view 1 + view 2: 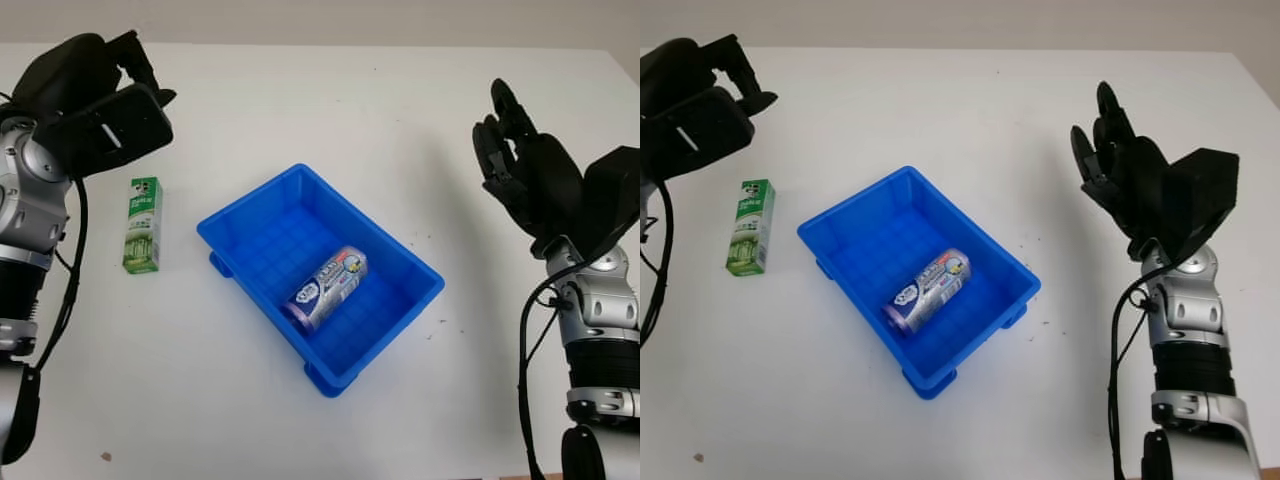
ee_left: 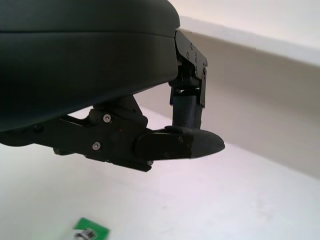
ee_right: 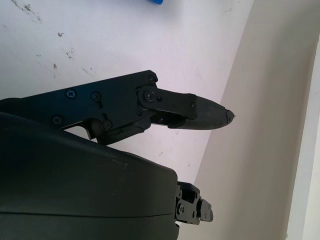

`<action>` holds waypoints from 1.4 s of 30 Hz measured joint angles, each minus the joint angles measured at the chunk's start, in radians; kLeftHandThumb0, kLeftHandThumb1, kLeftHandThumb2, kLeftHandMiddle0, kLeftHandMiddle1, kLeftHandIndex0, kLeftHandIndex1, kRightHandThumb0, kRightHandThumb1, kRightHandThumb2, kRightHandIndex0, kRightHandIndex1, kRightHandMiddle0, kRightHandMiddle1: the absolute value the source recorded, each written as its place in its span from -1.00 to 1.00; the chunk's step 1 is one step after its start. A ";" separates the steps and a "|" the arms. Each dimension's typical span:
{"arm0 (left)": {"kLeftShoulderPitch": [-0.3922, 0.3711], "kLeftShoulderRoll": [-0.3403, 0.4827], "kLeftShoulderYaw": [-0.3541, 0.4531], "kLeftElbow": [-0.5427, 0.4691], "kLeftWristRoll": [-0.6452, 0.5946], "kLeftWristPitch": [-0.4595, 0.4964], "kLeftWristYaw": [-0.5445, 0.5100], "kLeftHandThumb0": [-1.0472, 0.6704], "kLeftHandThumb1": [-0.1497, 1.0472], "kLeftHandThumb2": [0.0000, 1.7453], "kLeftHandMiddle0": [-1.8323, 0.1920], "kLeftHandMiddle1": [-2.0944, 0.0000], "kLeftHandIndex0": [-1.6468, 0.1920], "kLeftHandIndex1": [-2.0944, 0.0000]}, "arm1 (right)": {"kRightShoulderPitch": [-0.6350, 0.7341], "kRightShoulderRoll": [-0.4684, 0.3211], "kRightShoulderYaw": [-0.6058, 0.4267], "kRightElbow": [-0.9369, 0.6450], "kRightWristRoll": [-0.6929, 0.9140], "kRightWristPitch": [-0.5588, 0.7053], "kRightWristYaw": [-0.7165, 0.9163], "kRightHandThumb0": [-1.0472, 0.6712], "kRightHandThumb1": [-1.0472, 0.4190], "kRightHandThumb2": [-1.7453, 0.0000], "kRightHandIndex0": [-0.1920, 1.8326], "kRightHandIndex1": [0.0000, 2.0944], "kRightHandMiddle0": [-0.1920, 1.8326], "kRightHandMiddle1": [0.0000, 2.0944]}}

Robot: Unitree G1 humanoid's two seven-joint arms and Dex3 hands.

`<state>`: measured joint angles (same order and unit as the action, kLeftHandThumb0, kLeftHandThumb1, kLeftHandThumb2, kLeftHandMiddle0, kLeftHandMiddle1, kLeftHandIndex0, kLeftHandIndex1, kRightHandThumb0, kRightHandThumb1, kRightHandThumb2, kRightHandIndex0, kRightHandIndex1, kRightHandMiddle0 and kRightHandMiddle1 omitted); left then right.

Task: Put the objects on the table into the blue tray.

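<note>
The blue tray (image 1: 254, 215) stands in the middle of the white table, turned at an angle. A purple and silver can (image 1: 329, 287) lies on its side inside it. A green and white box (image 1: 142, 224) lies flat on the table to the left of the tray; one green corner of the box (image 2: 90, 232) shows in the left wrist view. My left hand (image 1: 128, 82) hovers above and behind the box, mostly closed and holding nothing. My right hand (image 1: 505, 150) is raised at the right of the tray, open and holding nothing.
A blue corner of the tray (image 3: 156, 2) shows in the right wrist view. The table's far edge runs along the back, with a wall behind it. Small dark specks mark the table to the right of the tray.
</note>
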<state>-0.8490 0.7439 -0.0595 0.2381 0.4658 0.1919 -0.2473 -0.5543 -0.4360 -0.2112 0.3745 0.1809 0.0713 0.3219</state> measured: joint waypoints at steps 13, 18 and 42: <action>0.042 0.265 -0.010 -0.077 -0.046 -0.184 -0.452 -0.44 0.59 -0.95 0.88 0.95 0.80 0.89 | -0.001 0.003 -0.001 0.001 0.006 0.029 0.008 -0.39 -1.00 0.38 -1.00 -1.00 -1.00 -0.97; 0.077 0.397 -0.086 -0.044 0.165 -0.501 -0.359 -0.39 0.60 -0.94 0.91 0.96 0.79 0.93 | -0.006 0.003 -0.002 0.022 0.011 0.029 0.025 -0.40 -1.00 0.38 -1.00 -1.00 -0.99 -0.97; 0.048 0.503 -0.231 0.116 0.658 -1.098 0.102 -0.06 0.67 -0.94 0.80 0.94 0.65 0.93 | -0.033 0.006 -0.005 0.122 0.030 -0.025 0.061 -0.43 -1.00 0.38 -1.00 -1.00 -1.00 -0.98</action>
<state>-0.8005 1.2468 -0.2905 0.3543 1.1236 -0.9057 -0.1453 -0.5877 -0.4305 -0.2162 0.4963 0.2112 0.0461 0.3826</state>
